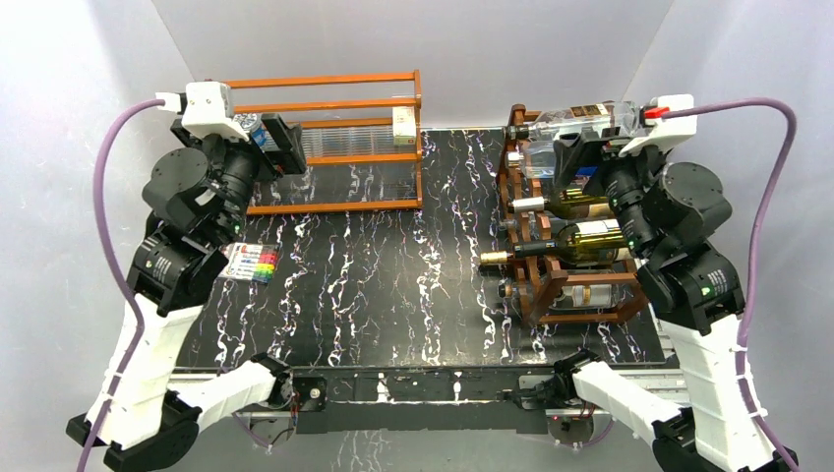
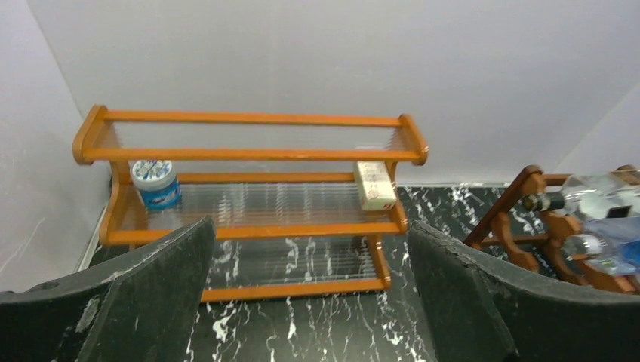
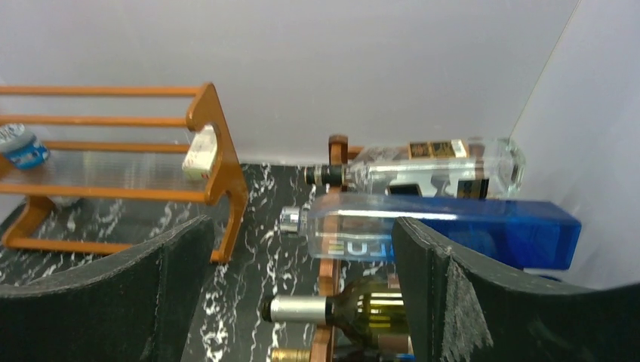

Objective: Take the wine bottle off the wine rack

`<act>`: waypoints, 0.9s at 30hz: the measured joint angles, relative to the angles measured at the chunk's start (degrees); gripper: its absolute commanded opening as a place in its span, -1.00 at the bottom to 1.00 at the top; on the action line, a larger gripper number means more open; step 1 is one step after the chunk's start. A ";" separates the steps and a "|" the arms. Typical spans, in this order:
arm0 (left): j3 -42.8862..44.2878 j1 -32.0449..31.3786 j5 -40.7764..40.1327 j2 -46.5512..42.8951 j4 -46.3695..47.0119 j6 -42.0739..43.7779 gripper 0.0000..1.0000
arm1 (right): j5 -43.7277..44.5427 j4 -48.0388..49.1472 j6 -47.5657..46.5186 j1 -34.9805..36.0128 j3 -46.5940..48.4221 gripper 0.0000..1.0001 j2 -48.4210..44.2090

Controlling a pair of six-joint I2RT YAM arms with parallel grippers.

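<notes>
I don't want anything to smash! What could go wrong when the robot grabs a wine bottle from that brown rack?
The right hand is open above a crowded wine rack. A clear bottle and a blue-tinted bottle lie behind the green wine bottle, so reaching down might knock them. Smooth glass could also slip from the hand, and pulling might drag the rack along.

Bare table (image 1: 393,285) lies open between shelf (image 1: 334,206) and rack (image 1: 536,300), bottle necks (image 1: 495,258) jut left from rack into that gap, wall (image 3: 589,113) stands close behind and right of rack, pack of coloured markers lies at table's left
</notes>
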 measured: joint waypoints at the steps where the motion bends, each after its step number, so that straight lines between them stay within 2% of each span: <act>1: -0.94 0.96 0.48 0.00 -0.04 -0.39 0.96 | 0.35 -0.02 0.13 0.33 -1.11 0.96 -0.35; 15: -13.77 13.55 10.10 -0.76 -0.83 -7.52 0.96 | 6.75 0.44 3.91 4.39 -11.91 0.96 -3.80; 22: -17.09 16.52 16.98 -1.33 -1.31 -11.21 0.96 | 11.13 1.14 6.73 5.38 -14.23 0.96 -5.35; 27: -19.39 17.49 25.44 -1.22 -0.68 -14.45 0.97 | 11.76 0.83 8.26 5.57 -14.34 0.96 -6.03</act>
